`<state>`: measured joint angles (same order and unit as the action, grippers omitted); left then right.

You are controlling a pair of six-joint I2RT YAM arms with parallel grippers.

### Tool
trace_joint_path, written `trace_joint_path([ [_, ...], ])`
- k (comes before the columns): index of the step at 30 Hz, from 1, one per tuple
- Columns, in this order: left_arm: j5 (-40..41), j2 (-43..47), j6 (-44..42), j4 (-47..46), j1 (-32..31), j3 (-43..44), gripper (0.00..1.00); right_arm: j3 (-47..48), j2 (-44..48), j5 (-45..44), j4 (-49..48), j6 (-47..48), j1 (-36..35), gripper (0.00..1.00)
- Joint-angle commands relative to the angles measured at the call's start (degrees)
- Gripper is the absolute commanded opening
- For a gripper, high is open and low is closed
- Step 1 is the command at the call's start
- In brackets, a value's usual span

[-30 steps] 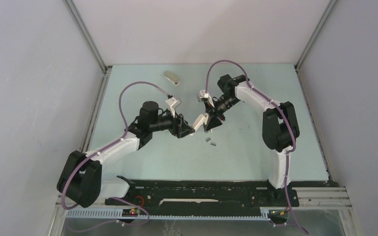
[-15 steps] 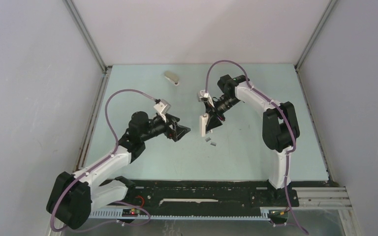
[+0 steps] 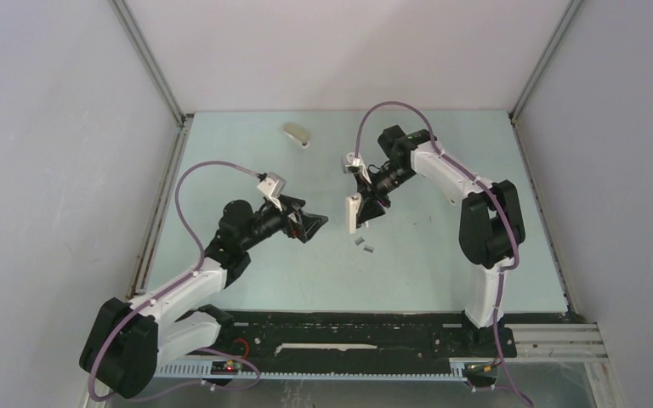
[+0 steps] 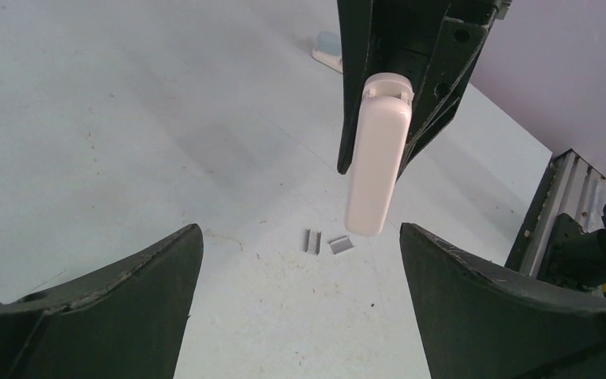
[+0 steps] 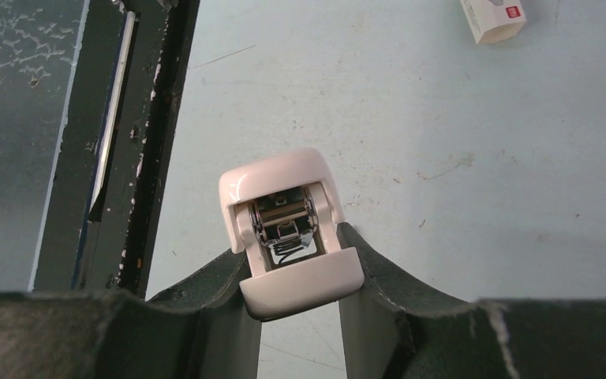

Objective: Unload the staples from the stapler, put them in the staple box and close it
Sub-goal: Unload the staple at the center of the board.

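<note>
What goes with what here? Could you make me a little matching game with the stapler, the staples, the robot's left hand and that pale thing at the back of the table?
Things:
1. stapler
2. staples
3. left hand
4. pale oblong thing

States:
A. wide open, holding nothing
B. lying loose on the table, near the stapler's lower end
C. alone near the table's far edge
D. gripped in the right hand, hanging end-down

Pairs: 1-D, 2-B, 3-A, 4-C
</note>
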<state>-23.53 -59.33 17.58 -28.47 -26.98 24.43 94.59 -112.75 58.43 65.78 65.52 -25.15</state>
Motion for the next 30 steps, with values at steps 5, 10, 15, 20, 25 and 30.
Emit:
trace_joint_path([
  [5,0.9,-1.3,-4.2,-6.0,-5.0,-1.1,0.98,-0.9,5.5,-3.0,-4.5,-6.7,-0.2,0.0],
  [10,1.7,-6.6,-5.6,-6.6,-8.1,1.2,0.97,-1.3,6.4,-4.7,-5.1,-7.9,-0.3,0.0],
  [15,3.9,-8.8,-6.0,-7.4,-10.4,2.7,0.98,-1.4,6.7,-4.8,-5.1,-8.3,-0.3,0.0],
  [20,4.7,-9.5,-6.1,-9.4,-11.4,2.4,0.98,-1.5,7.0,-4.2,-5.1,-8.3,-0.3,0.0],
  [25,4.4,-10.4,-5.7,-12.1,-12.0,2.0,0.98,-1.6,7.0,-3.9,-5.0,-8.1,-0.4,0.0],
  [30,3.7,-11.8,-5.6,-13.6,-12.4,2.2,0.98,-1.6,7.2,-3.6,-4.9,-8.0,-0.4,0.0],
])
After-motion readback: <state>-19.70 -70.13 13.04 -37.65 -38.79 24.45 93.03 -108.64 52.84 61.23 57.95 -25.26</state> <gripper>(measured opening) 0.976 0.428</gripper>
